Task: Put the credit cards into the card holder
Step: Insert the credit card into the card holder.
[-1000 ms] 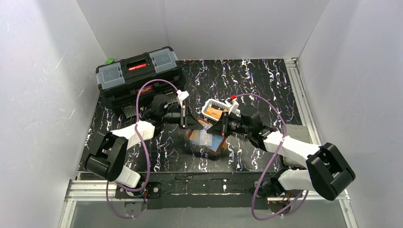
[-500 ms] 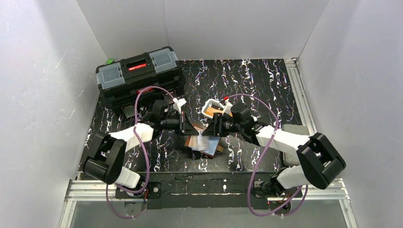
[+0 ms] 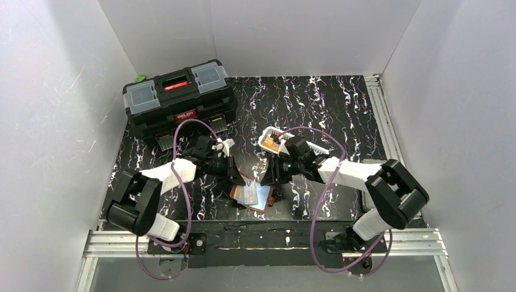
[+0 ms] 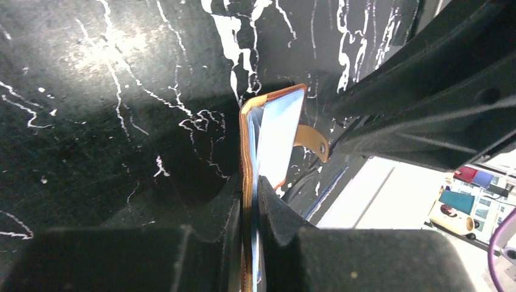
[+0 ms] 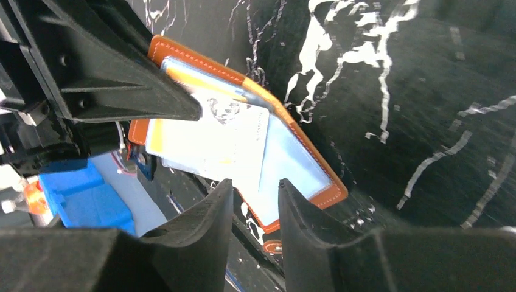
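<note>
The brown card holder lies open near the table's front edge, with its clear sleeves facing up. My left gripper is shut on the card holder at its edge; the snap tab hangs free. A whitish credit card rests on the card holder, its left end lying within the rim; I cannot tell how deep it sits in a sleeve. My right gripper hovers open just short of that card, holding nothing. More orange credit cards stand in the white basket.
A big black toolbox stands at the back left. The white basket sits just behind the right wrist. The table's front edge and the metal frame run close under the card holder. White walls close in on three sides.
Both grippers and the card holder have come down and toward the front edge. The right gripper has opened and let go of the whitish card, which now rests on the holder.
</note>
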Controlling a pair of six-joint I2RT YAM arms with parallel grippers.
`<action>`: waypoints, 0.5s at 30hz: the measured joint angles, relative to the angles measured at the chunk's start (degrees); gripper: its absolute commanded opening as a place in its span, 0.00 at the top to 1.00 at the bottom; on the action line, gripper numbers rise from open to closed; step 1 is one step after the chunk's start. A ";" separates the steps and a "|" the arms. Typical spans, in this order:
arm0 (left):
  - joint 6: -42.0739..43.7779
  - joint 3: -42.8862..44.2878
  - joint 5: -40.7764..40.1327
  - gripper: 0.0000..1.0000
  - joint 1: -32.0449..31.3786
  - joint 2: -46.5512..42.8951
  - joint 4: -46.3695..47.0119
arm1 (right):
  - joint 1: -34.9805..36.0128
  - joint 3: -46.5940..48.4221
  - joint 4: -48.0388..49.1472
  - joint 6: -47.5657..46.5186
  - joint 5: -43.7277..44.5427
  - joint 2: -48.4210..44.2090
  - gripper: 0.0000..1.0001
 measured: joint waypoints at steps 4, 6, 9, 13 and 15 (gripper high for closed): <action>0.61 -0.39 -2.86 0.68 0.00 0.00 -2.19 | 4.31 6.27 -3.41 -1.73 -1.51 5.90 0.88; 1.42 -1.07 -3.89 0.62 0.11 0.00 -3.63 | 5.66 7.80 -5.44 -2.73 -1.42 6.12 0.88; 4.33 -1.07 -5.40 0.55 1.27 -0.61 -7.91 | 6.73 7.82 -8.11 -3.78 -1.07 6.91 0.92; 5.60 -2.78 -5.44 0.53 3.58 -2.69 -9.16 | 8.07 8.04 -9.97 -4.74 -1.07 9.90 0.99; 5.31 -3.87 -4.72 0.55 3.93 -3.37 -8.17 | 8.33 8.83 -10.49 -5.11 -0.90 10.97 0.99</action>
